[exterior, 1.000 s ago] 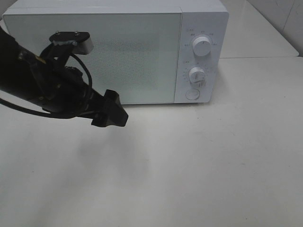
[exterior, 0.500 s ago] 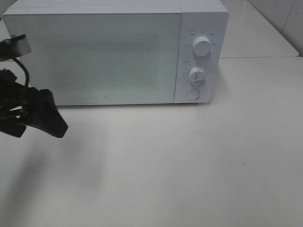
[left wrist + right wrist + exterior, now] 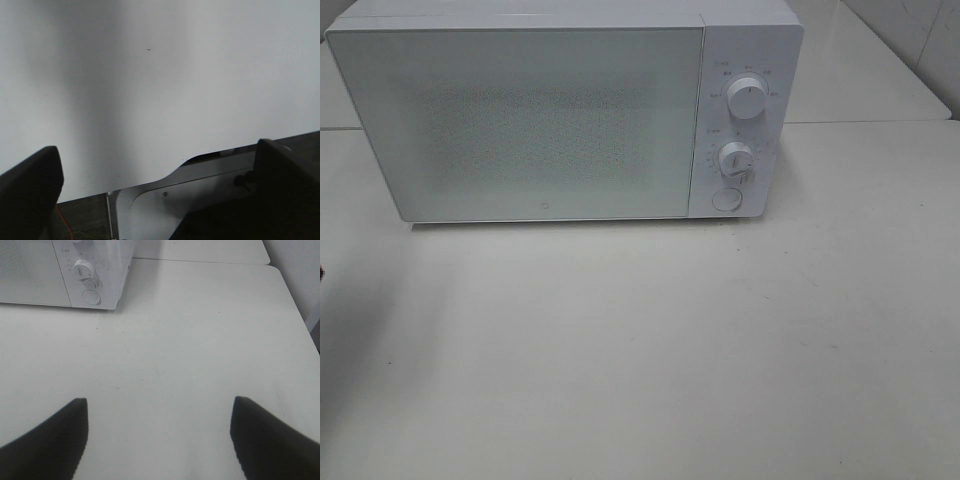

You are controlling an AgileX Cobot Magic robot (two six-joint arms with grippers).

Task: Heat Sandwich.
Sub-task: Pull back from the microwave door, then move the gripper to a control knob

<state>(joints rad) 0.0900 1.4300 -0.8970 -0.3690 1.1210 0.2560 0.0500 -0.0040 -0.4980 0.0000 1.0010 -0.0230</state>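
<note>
The white microwave stands at the back of the table with its frosted door shut; it also shows in the right wrist view. The sandwich and its pink plate are out of view in every frame. Neither arm shows in the exterior high view. My left gripper is open and empty, over the white table near its edge. My right gripper is open and empty, above the bare table to the right front of the microwave.
The microwave panel carries two round knobs and a round button. The white table stretches in front. A metal bracket and dark floor show past the table edge in the left wrist view.
My left arm has drawn back to the left from in front of the microwave door and has left the exterior high view. The door stays shut.
</note>
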